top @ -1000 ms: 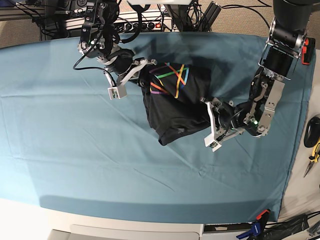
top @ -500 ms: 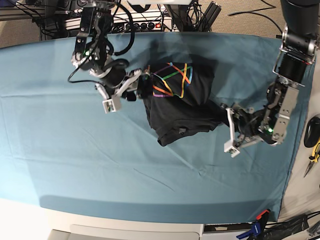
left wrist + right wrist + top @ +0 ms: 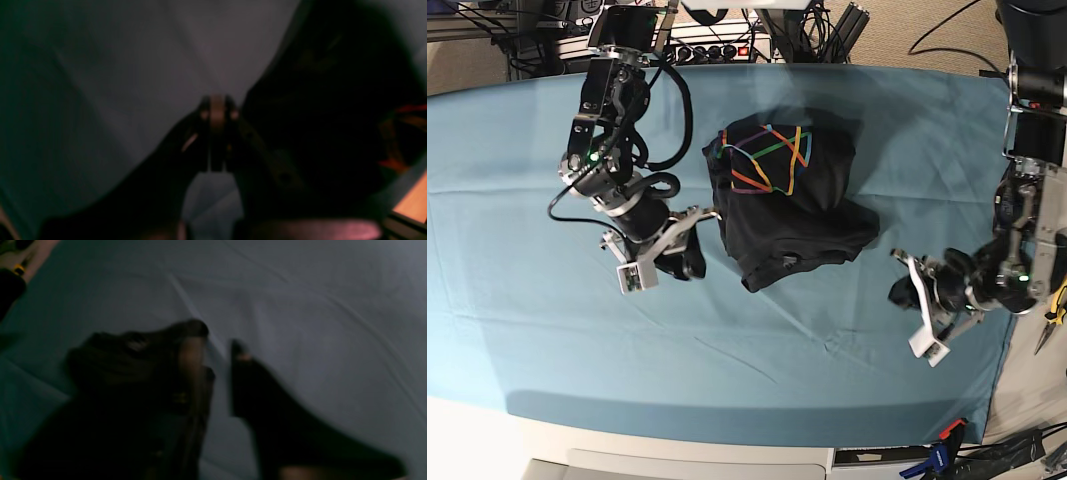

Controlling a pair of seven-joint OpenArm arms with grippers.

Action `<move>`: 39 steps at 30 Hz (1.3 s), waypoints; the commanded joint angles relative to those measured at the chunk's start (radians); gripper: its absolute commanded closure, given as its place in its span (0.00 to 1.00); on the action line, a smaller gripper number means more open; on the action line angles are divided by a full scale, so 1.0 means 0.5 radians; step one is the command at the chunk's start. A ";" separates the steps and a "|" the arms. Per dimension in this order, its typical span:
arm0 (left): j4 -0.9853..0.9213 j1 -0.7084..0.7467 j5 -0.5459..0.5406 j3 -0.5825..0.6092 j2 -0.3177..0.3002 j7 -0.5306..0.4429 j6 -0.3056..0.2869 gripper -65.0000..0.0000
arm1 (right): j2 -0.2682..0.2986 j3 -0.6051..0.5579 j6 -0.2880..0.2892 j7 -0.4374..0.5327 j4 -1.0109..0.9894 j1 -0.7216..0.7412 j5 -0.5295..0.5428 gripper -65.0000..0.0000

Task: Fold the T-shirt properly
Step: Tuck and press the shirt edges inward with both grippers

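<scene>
Base view shows my T-shirt [image 3: 782, 205] bundled compactly at upper centre, looking nearly done, left gripper [image 3: 919, 310] closed and right gripper [image 3: 659, 262] partly open, both empty.

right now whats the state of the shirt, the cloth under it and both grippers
T-shirt: folded into a compact bundle, colourful print facing up, lying free on the cloth, not held.
teal cloth: spread over the table, lightly creased.
left gripper: shut, empty, off to the side of the T-shirt.
right gripper: partly open, empty, beside the T-shirt, apart from it.
</scene>
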 commanded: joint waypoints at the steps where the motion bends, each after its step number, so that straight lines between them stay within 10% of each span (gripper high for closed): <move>1: 0.025 0.000 -0.065 -0.051 0.005 -0.012 -0.013 1.00 | -0.020 -0.002 0.006 0.076 0.023 0.040 0.027 1.00; 20: 0.025 0.440 -0.227 -0.107 0.637 0.021 -0.055 1.00 | -0.079 -0.008 0.113 0.124 -1.028 0.498 0.241 1.00; 30: 0.207 0.655 -0.535 -0.107 0.668 0.142 -0.301 1.00 | -0.079 -0.008 0.412 0.090 -1.027 0.499 0.516 1.00; 39: 0.214 0.674 -0.132 -0.108 0.662 0.014 -0.291 1.00 | -0.079 -0.018 0.423 0.082 -1.035 0.498 0.513 1.00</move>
